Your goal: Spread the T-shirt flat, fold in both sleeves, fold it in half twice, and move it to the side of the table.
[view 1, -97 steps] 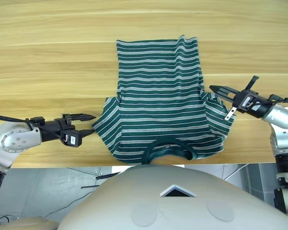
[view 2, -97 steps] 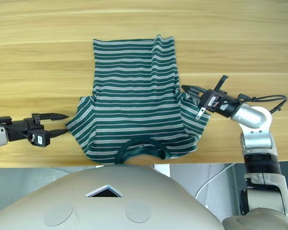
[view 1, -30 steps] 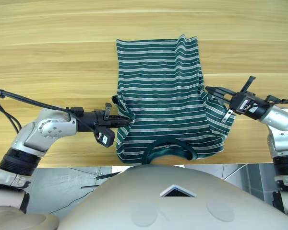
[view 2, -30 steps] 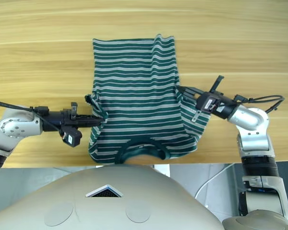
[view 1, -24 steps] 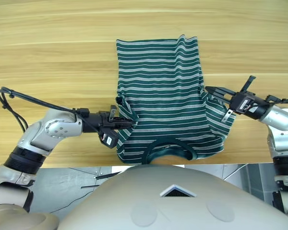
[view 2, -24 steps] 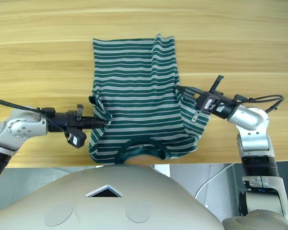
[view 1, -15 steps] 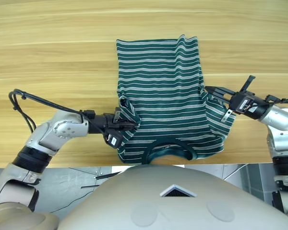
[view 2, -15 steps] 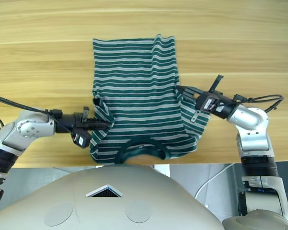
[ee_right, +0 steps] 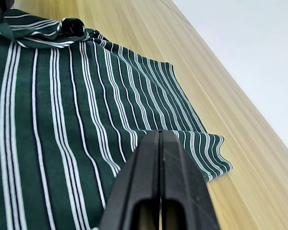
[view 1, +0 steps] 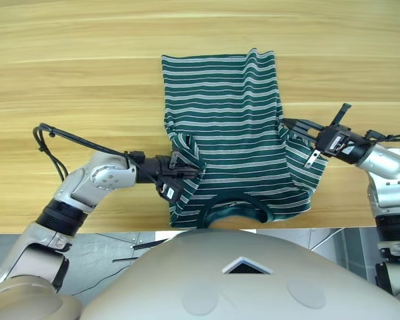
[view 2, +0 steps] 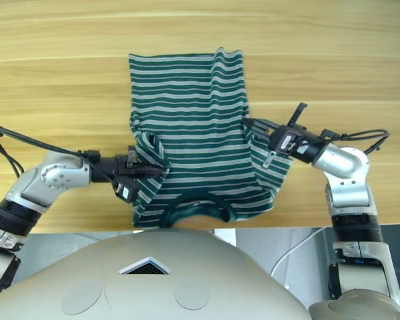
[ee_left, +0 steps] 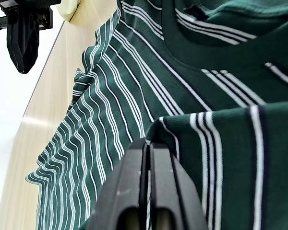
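T-shirt (view 1: 220, 113) lies mid-table (view 1: 73, 67), collar at 6 o'clock, hem at 12. Left gripper (view 1: 197, 172) at 9 o'clock — fingers clamped on the left sleeve, folded over the body. Right gripper (view 1: 286, 123) at 3 o'clock — fingers together above the right sleeve's edge.

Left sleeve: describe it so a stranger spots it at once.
On the wooden table lies a green striped T-shirt, collar nearest the robot. Its left sleeve is doubled over the body, pinched by the left end effector; the right sleeve sticks out sideways.
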Available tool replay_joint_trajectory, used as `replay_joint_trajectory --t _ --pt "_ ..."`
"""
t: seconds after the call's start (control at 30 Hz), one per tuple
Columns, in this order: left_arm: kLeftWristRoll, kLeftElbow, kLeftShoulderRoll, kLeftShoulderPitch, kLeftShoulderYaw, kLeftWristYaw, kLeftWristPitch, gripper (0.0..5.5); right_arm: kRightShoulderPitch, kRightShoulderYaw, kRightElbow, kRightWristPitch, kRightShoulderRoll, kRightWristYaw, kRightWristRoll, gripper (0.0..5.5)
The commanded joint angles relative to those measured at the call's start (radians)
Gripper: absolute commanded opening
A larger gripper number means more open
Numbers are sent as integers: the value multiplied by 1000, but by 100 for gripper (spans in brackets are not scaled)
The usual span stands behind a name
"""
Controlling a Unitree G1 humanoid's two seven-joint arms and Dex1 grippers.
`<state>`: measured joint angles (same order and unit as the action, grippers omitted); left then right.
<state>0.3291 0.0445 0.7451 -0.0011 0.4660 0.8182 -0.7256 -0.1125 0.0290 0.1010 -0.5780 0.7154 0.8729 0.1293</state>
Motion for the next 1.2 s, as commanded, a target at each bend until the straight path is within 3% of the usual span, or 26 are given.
replay_joint_trajectory --t 0.03,0.1,0.57,0.7,0.83,0.97,1.07,1.2 --pt "19 -15 6 -3 16 19 45 2 2 7 -3 -1 -3 7 6 0" --pt "10 -16 21 0 24 41 63 2 0 9 -8 1 -1 9 9 0" --pt "-151 34 0 11 21 68 81 200 8 0 -16 8 -5 2 32 0" --pt "-140 18 -2 -3 -33 18 76 255 35 -40 -39 34 -16 -20 90 61" --pt "-87 -38 1 -7 -79 -44 58 320 55 -187 4 34 76 -89 30 133" --pt "-68 -57 -7 -2 -94 -76 53 370 -5 -315 92 7 237 -169 -182 187" --pt "-56 -69 -10 -4 -93 -87 48 414 -144 -421 87 -27 337 -142 -249 234" --pt "-43 -88 -14 -2 -96 -109 40 470 -329 -508 16 -58 382 -57 -234 240"
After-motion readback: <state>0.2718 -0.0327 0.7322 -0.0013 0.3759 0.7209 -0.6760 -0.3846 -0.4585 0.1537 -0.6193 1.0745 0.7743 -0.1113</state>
